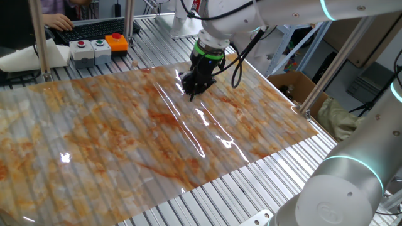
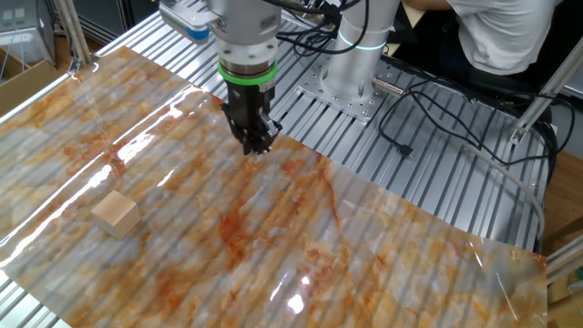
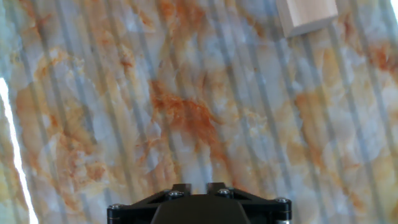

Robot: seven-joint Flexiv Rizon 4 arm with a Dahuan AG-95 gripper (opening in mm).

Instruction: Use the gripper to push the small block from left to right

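Observation:
The small block (image 2: 116,215) is a pale tan wooden cube lying on the marbled orange-grey sheet (image 2: 301,237). It also shows at the top right edge of the hand view (image 3: 306,14). I do not see it in one of the fixed views. My gripper (image 2: 255,148), black with a green ring above it, hovers high over the sheet well away from the block, near the sheet's edge. It shows in both fixed views (image 1: 191,90) and at the bottom of the hand view (image 3: 199,186). Its fingers are close together and hold nothing.
A grey button box (image 1: 97,47) with red, green and orange buttons stands beyond the sheet, beside a keyboard (image 1: 94,28) and a person's hand. A cardboard box (image 1: 292,85) sits off the table's side. My own arm's base (image 2: 351,55) and cables (image 2: 437,137) lie behind my gripper.

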